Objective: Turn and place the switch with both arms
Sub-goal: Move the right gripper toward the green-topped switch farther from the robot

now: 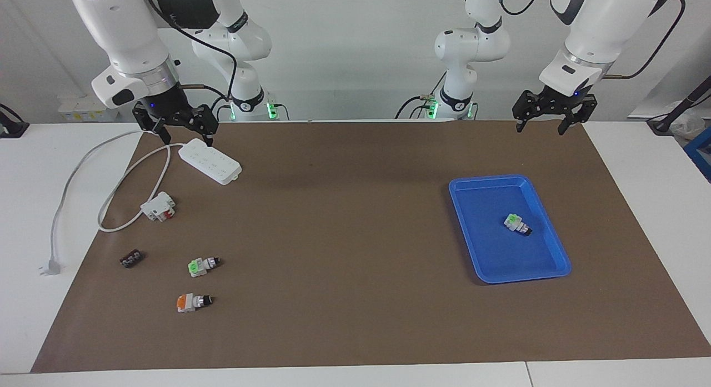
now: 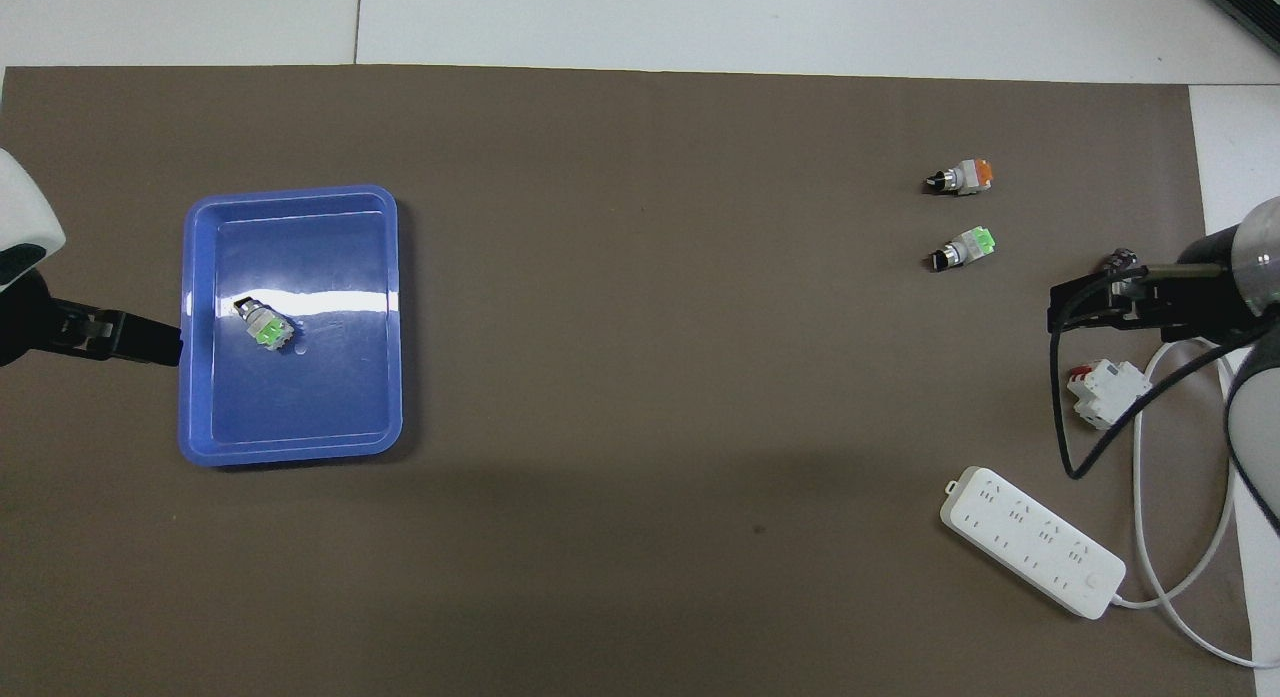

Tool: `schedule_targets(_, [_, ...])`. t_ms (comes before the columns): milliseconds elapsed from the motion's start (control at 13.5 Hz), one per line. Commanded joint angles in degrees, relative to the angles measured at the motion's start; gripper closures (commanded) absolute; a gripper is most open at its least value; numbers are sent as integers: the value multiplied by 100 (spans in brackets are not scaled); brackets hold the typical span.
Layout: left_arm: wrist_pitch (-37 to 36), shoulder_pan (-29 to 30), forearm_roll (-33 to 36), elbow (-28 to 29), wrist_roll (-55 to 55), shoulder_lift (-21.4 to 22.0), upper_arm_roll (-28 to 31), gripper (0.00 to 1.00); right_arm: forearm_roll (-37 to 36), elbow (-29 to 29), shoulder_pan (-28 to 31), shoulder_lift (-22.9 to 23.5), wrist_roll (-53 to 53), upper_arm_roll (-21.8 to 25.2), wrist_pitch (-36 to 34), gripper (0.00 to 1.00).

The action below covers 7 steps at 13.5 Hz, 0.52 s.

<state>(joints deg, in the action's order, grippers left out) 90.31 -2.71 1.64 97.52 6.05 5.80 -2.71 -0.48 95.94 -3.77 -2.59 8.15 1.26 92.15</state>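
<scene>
Switch (image 1: 518,224) in tray (image 1: 547,209), both pincers raised, spread

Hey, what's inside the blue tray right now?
One switch lies on its side in the blue tray, green block showing, black knob pointing away from the robots. The rest of the tray floor is bare. What its underside looks like is hidden.

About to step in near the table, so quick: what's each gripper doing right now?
Left gripper: open, holding nothing, raised near the blue tray.
Right gripper: open, holding nothing, raised near the switches on the mat.
</scene>
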Motion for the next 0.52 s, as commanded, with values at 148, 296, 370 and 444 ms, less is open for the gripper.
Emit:
schedule_targets(148, [136, -28, 82, 56, 45, 0, -2, 0, -58, 144, 114, -128, -444, -56, 92, 0])
schedule_targets(296, [136, -37, 74, 65, 45, 1, -2, 0, -58, 179, 280, -128, -1067, -56, 275, 0])
schedule_targets(370, [145, -28, 82, 117, 54, 18, -2, 0, -58, 258, 298, -128, -1540, -56, 346, 0])
schedule_targets(444, [197, -37, 82, 179, 45, 35, -2, 0, -58, 302, 368, -128, -2128, -56, 391, 0])
